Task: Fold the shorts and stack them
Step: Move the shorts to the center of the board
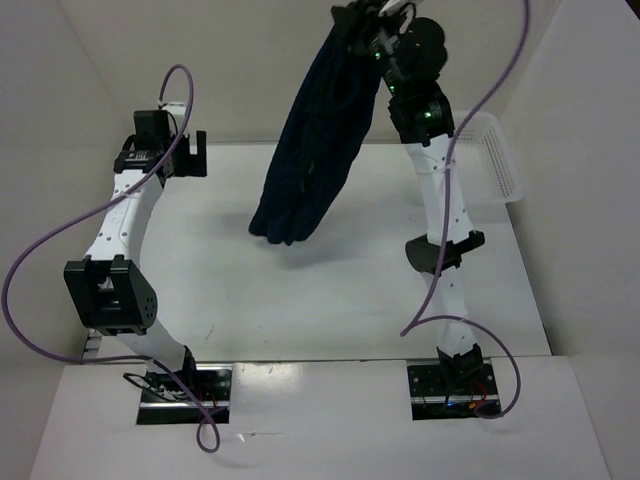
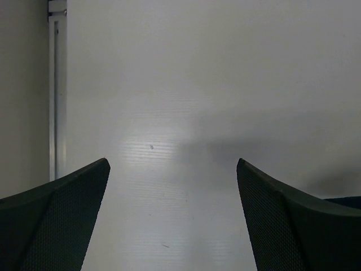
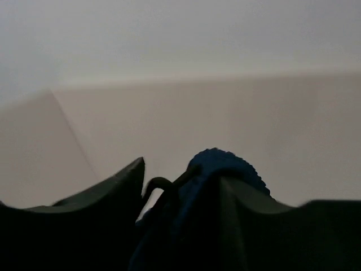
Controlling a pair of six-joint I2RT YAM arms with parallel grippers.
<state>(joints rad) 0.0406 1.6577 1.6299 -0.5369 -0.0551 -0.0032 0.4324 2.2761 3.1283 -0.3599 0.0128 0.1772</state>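
Navy shorts (image 1: 315,140) hang from the raised right gripper (image 1: 364,22), clamped at their top.

a white worktop (image 1: 300,300) lies in the middle, boxed in by pale walls (image 1: 250,70). a white mesh basket (image 1: 497,160) sits at its far right, against the right-hand wall. a metal rail (image 2: 56,84) runs along the worktop's edge in the left wrist view.
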